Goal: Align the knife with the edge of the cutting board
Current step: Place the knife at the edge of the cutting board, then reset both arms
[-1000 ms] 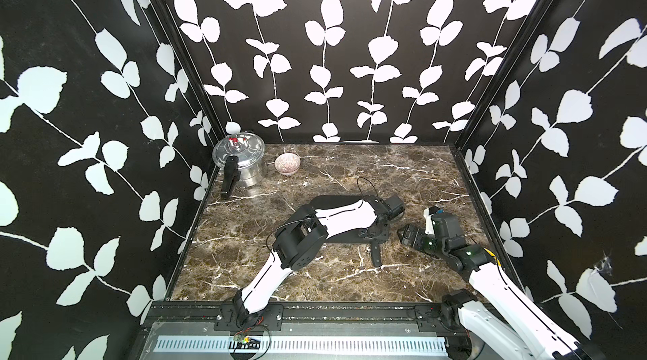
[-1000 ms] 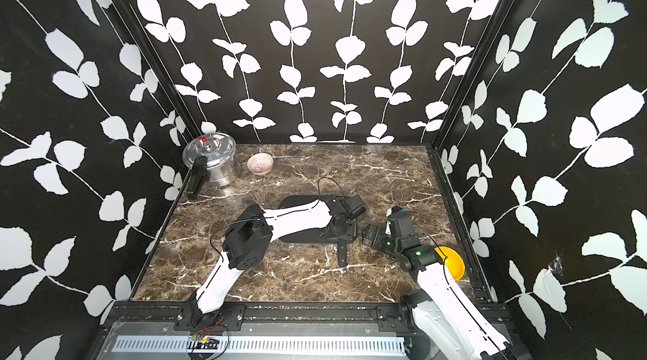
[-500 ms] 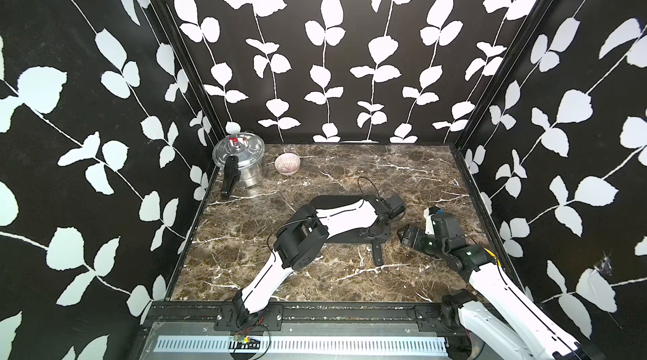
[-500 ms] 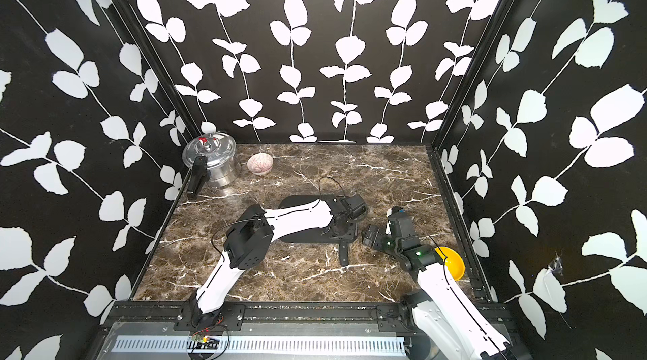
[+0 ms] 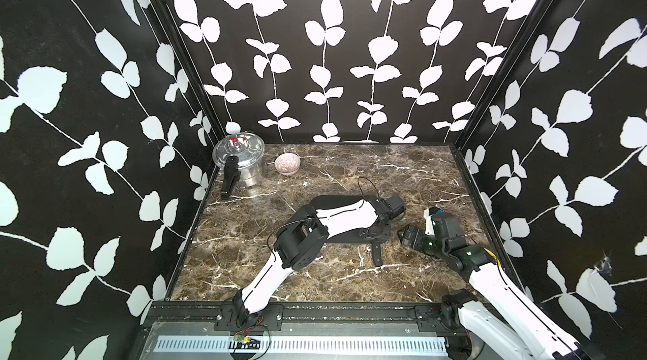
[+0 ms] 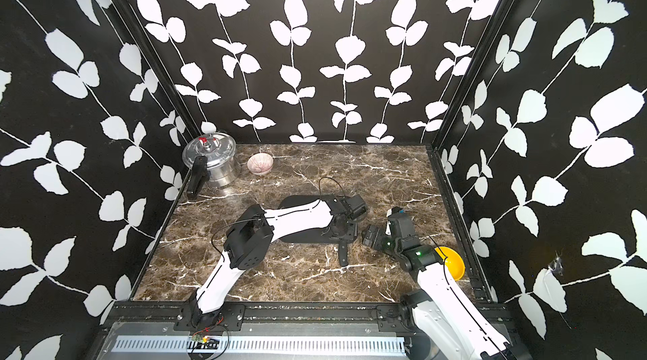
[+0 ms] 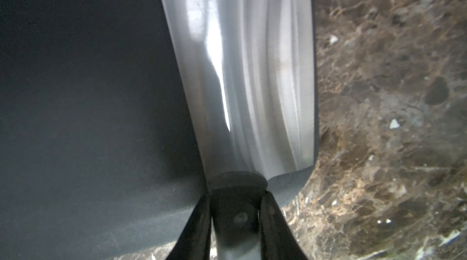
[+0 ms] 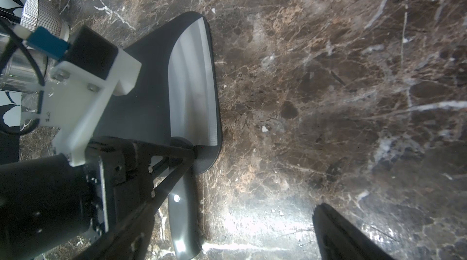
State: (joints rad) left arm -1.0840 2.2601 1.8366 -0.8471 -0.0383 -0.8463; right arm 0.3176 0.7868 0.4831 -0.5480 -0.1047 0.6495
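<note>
The left gripper has the knife directly ahead of it, its fingers closed on either side of the black handle just behind the blade. From the left wrist view it is hard to say whether they press firmly or only touch. The knife's long axis runs from the front of the table toward the back. The broad blade lies flat on the cutting board, and the handle juts off the board's near edge over the marble. The relation that matters is the blade's outer edge against the board's end edge. In the right wrist view the knife sits just inside that edge of the cutting board and close to parallel with it, with only a thin dark strip of board showing beyond the steel. Any coming move is therefore probably a small twist about the handle or a plain let-go, and it falls to the left arm, which is already on the knife. The right gripper waits near the handle without touching it, its jaws apart and empty. The knife is a chef's knife with a pointed silver-grey blade streaked with reflections and a short black riveted handle.
</note>
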